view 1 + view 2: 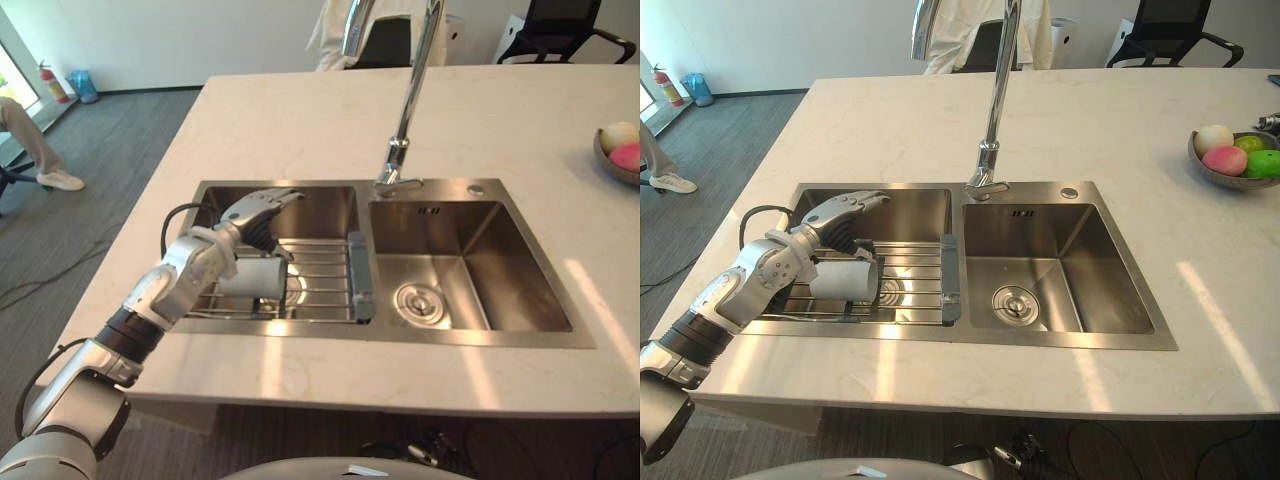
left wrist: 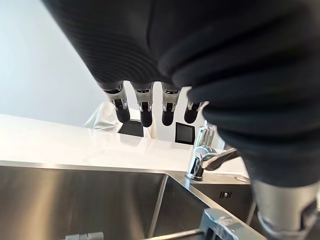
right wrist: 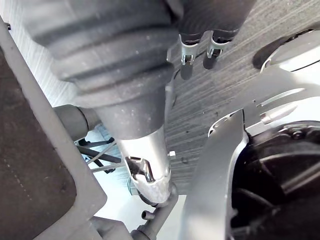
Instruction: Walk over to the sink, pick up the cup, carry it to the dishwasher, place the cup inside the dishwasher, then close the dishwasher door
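Left hand (image 1: 255, 210): one, over the left basin (image 1: 320, 205), just above the cup. Its fingers (image 2: 145, 112) are stretched out straight in a row and it grips nothing. Whether the thumb touches the cup cannot be told.
Right hand (image 3: 186, 59): one, hanging low over grey carpet. It is fully open.
Cup (image 1: 258, 280): one, silver-grey, lying on its side on the rack in the left basin.
Rack (image 1: 325, 270): one wire rack, spanning the left basin.
Sink (image 1: 520, 192): one, steel, with two basins. The right basin (image 1: 470, 270) has a round drain (image 1: 418, 302).
Tap (image 1: 405, 120): one tall tap, behind the divider between the basins.
Bench (image 1: 300, 120): pale stone top around the sink.
Bowl (image 1: 1220, 182): one, well apart at the bench's right edge, holding four fruits: one whitish, one pink and two green.
Chairs: two black ones — (image 1: 570, 25) and (image 1: 385, 40) — beyond the bench.
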`<state>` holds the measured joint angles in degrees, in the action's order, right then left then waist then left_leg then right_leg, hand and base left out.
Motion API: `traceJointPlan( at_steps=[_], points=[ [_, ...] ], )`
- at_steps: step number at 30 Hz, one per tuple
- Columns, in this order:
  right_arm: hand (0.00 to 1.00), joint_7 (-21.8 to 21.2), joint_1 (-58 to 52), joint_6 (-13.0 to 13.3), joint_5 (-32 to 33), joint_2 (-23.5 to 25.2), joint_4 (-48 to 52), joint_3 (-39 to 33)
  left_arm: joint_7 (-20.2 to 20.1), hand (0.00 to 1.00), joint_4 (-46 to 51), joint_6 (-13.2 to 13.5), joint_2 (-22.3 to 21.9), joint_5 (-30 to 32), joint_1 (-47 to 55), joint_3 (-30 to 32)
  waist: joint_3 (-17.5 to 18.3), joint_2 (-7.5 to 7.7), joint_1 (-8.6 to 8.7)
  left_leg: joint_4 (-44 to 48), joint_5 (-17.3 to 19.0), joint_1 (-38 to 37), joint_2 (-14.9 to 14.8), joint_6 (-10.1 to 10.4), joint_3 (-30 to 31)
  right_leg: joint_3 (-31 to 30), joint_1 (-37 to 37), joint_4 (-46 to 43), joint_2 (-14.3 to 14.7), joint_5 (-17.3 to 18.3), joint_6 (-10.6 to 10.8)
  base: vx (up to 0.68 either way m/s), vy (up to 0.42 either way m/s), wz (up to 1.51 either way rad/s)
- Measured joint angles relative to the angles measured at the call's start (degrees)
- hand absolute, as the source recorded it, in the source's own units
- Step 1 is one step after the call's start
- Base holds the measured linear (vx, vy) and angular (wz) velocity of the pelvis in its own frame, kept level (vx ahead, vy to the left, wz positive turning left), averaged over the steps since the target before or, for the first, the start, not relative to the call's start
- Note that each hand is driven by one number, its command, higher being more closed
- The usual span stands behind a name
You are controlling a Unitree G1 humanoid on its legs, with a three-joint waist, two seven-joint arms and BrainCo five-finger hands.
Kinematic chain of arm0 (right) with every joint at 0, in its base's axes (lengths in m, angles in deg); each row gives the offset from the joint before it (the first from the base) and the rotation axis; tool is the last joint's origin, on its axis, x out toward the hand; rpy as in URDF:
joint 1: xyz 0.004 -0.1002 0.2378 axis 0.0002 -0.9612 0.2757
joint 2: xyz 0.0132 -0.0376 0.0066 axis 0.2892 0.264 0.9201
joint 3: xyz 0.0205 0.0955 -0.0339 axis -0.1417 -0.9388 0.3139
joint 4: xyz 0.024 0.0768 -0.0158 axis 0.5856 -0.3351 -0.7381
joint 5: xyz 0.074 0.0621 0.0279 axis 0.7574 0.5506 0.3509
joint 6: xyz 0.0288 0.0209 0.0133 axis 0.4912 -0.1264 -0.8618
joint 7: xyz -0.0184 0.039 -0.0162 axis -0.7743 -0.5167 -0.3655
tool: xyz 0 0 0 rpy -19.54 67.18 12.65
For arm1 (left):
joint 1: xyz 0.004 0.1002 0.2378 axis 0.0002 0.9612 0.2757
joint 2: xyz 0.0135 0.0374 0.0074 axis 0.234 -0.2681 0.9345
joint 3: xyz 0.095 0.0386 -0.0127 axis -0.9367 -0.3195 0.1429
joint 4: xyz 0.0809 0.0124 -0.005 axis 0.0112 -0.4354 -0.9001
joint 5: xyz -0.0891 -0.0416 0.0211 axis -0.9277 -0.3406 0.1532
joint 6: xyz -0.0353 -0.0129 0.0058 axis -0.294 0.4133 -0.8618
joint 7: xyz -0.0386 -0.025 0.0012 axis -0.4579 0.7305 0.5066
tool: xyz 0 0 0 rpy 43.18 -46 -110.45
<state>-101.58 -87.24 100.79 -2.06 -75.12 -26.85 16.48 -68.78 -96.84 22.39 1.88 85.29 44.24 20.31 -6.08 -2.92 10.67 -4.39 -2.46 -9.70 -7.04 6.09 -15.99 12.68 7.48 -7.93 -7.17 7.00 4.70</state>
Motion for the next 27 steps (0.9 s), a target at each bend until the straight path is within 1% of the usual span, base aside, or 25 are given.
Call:
traceJointPlan(
  at_steps=[3,5,7,8,12,16,17,18,20,22,24,25,27],
  points=[
    [0.00,0.0,0.0,-0.8,0.0,0.0,0.0,1.5,-3.0,0.00,1.0,1.2,1.5,0.0,1.1,0.0,-0.3,0.29,-0.09,-0.1,-0.2,-0.2,0.2,-0.3,0.2,0.4,0.4,1.1,-0.1,-0.4,0.6,-0.15,0.013,0.03],
    [0.00,0.1,-0.1,-1.1,0.1,0.0,0.0,2.0,-4.6,0.00,1.0,1.4,2.0,0.0,1.5,0.0,-0.8,0.23,-0.18,-0.5,-0.7,-0.1,0.2,-0.7,0.3,0.6,0.5,1.4,-0.1,-0.5,0.5,-0.16,0.005,0.06],
    [0.00,0.2,-0.4,-1.1,0.1,-0.2,0.0,2.0,-6.4,0.00,1.8,1.4,2.1,0.0,2.4,0.2,-0.9,0.09,-0.39,-0.5,-0.9,0.1,0.2,-0.9,0.4,0.7,0.4,1.6,-0.1,-0.7,0.3,-0.14,0.015,0.05],
    [0.00,0.2,-0.5,-1.1,0.1,-0.2,0.1,2.0,-7.7,0.00,3.4,1.3,2.1,0.0,3.7,0.6,-0.9,0.10,-0.36,-0.5,-0.8,0.2,0.2,-0.9,0.4,0.7,0.5,2.0,-0.1,-0.8,0.6,-0.11,0.020,0.03],
    [0.00,0.3,-0.8,-1.6,0.0,-0.5,0.1,2.0,-10.2,0.00,5.3,0.9,2.1,0.2,5.6,0.7,-0.9,0.07,-0.54,-0.5,-0.9,0.8,0.3,-1.0,0.5,0.6,0.7,3.9,0.1,-2.3,0.8,-0.05,0.019,-0.02],
    [0.00,1.1,-1.3,-1.7,-1.4,-0.5,0.0,1.7,-10.3,0.00,5.2,0.7,2.1,0.3,7.0,0.8,-0.8,0.10,-0.62,-0.5,-1.0,0.8,0.5,-0.9,0.5,0.6,1.4,5.8,0.3,-3.5,0.8,0.03,0.003,-0.03],
    [0.00,1.3,-1.3,-1.7,-1.9,-0.5,0.0,1.7,-10.3,0.00,5.1,0.5,2.1,0.3,7.3,0.8,-0.8,0.19,-0.75,-0.5,-1.1,0.9,0.6,-1.1,0.5,0.5,1.4,6.2,0.3,-3.8,0.9,0.07,0.009,-0.04],
    [0.00,1.4,-1.2,-1.7,-2.1,-0.5,0.0,1.7,-10.2,0.00,5.0,0.1,2.1,0.5,7.5,0.9,-0.8,0.31,-0.89,-0.5,-1.1,1.0,0.6,-1.1,0.4,0.5,1.6,6.7,0.3,-4.3,1.4,0.06,0.010,-0.04],
    [0.00,1.5,-1.1,-1.7,-2.2,-0.5,0.0,1.7,-10.0,0.00,4.6,-0.4,2.1,1.2,7.7,1.0,-0.7,0.45,-0.92,-0.5,-0.9,1.0,0.6,-1.1,0.4,0.6,2.0,7.3,0.4,-4.7,1.3,0.07,0.002,0.00],
    [0.00,2.2,-0.9,-1.7,-2.5,-0.5,0.0,1.7,-9.2,0.00,4.0,-1.1,2.1,1.3,7.7,1.1,-0.7,0.46,-0.92,-0.5,-0.8,1.0,0.7,-1.0,0.3,0.7,2.3,7.8,0.5,-4.8,1.3,0.08,-0.002,0.01],
    [0.00,2.6,-0.2,-1.7,-2.7,-0.5,0.0,1.7,-7.4,0.00,2.1,-2.0,2.0,1.3,7.7,1.5,-0.7,0.46,-0.85,-0.5,-0.8,0.9,0.7,-1.0,0.3,0.7,2.6,8.4,0.6,-4.8,1.2,0.05,-0.008,-0.01],
    [0.00,2.6,0.0,-1.7,-2.8,-0.5,0.0,1.7,-7.0,0.00,1.7,-2.1,2.0,1.3,7.7,1.7,-0.7,0.46,-0.82,-0.5,-0.8,0.9,0.7,-1.0,0.2,0.7,2.6,8.5,0.7,-4.8,1.2,0.00,0.000,0.00],
    [0.00,2.7,0.6,-1.7,-3.3,-0.5,0.0,2.0,-5.0,0.00,-0.3,-2.1,1.3,2.5,7.8,3.2,-0.7,0.46,-0.75,-0.5,-0.8,0.9,0.6,-0.9,0.0,0.6,2.7,8.8,0.7,-4.9,1.2,0.00,0.000,0.00]
  ],
)
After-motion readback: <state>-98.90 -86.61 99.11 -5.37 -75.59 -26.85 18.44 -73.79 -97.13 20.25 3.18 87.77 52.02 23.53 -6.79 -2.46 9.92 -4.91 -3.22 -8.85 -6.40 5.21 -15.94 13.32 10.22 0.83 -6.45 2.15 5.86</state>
